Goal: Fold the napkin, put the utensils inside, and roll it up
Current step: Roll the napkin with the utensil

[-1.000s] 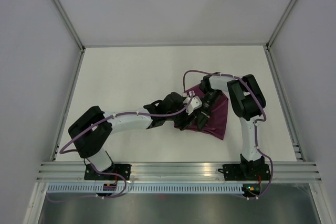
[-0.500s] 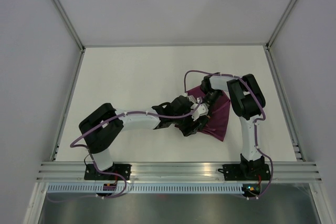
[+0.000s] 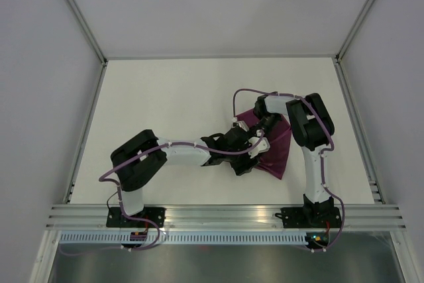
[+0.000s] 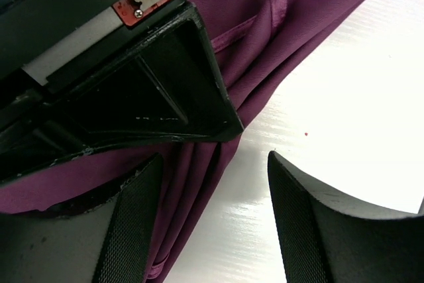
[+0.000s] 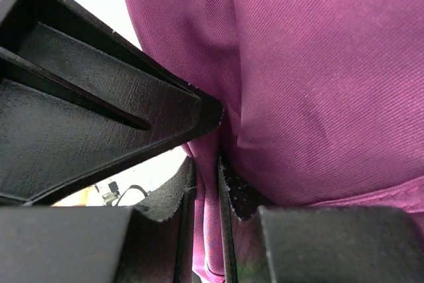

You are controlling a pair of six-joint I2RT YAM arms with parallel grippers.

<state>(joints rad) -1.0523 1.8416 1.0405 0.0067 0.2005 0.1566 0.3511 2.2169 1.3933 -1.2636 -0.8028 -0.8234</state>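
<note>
- Napkin [image 3: 274, 147] lies folded in a purple bundle on the counter [image 3: 165, 97], right of centre, and both arms are reaching in over its left side.
- Right claw [image 5: 207, 175] is clenched on the cloth, with a thin pleat of purple pinched tight between its fingers [image 5: 235, 193].
- Left claw [image 4: 214, 160] is released and its jaws are spread wide. One finger hangs over the stacked layers and the other over bare white counter, so the folded edge runs through the gap.
- Nothing is gripped on the left side.
- It's crowded in there: the left wrist view shows the right claw's ribbed black body just above the left claw's open gap.
- The napkin's hems run in several layers along that edge.
- Whatever the folds hold is hidden; only fabric shows in all three views.
</note>
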